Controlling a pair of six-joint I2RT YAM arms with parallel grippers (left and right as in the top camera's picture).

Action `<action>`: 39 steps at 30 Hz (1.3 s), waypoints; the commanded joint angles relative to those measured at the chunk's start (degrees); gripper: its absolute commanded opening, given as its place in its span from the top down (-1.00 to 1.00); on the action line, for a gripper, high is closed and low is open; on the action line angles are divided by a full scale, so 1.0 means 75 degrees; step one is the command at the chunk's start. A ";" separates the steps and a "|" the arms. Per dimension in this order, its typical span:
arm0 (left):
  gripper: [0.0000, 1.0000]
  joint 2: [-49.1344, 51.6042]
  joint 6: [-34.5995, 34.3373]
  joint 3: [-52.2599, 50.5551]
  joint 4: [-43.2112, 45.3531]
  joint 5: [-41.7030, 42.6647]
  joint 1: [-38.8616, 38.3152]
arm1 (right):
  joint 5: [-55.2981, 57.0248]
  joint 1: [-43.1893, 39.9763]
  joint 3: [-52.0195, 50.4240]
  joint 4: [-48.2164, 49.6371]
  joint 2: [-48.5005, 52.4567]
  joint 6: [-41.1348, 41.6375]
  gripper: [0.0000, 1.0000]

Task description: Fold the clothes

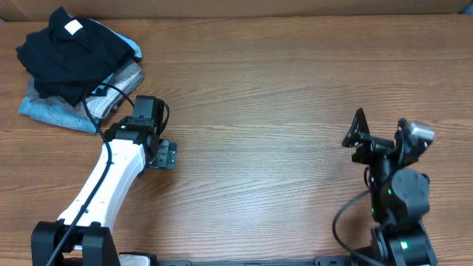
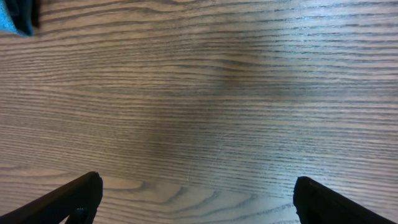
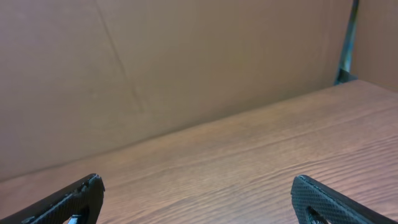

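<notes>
I see a wide table (image 1: 281, 96) of brown wood with a fine, straight grain running across it. On my right wrist feed a flat, matte cardboard wall (image 3: 186, 62) stands behind its far edge. The left arm (image 1: 103, 177), a smooth white shell with black joints, reaches toward the far left corner. The clothes (image 1: 66, 59) sit there as a soft black heap, bunched and creased, on top of a small pile and well apart from the right gripper. Under the heap are a light blue garment (image 1: 52, 111) and a grey garment (image 1: 126, 74). A small square white label (image 1: 73, 28) shows on the black fabric.

The left gripper (image 2: 196, 199) is spread wide over bare wood and holds nothing. Only its 2 dark fingertips show, at the bottom corners. The right gripper (image 3: 196, 199) is just as wide and also empty, aimed at the cardboard, its pads (image 3: 323, 199) finely stippled.
</notes>
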 commanded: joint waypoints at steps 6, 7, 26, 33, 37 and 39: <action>-1.00 0.0122 -0.0163 0.0009 0.0012 -0.0102 -0.0047 | -0.1294 0.0017 -0.0192 -0.1390 -0.2725 0.0070 -1.00; -1.00 0.0122 -0.0163 0.0009 0.0012 -0.0102 -0.0047 | -0.1300 0.0017 -0.0306 -0.1513 -0.2876 0.0070 -1.00; -1.00 0.0122 -0.0163 0.0009 0.0012 -0.0102 -0.0047 | -0.0743 -0.0017 -0.3284 0.0589 -0.3908 -0.0047 -1.00; -1.00 0.0122 -0.0163 0.0009 0.0012 -0.0105 -0.0047 | -0.0743 -0.0017 -0.3284 0.0090 -0.3882 -0.0047 -1.00; -1.00 0.0122 -0.0163 0.0009 0.0012 -0.0102 -0.0047 | -0.0743 -0.0017 -0.3284 0.0093 -0.3882 -0.0047 -1.00; -1.00 0.0122 -0.0163 0.0009 0.0012 -0.0102 -0.0047 | -0.0743 -0.0017 -0.3284 0.0093 -0.3882 -0.0047 -1.00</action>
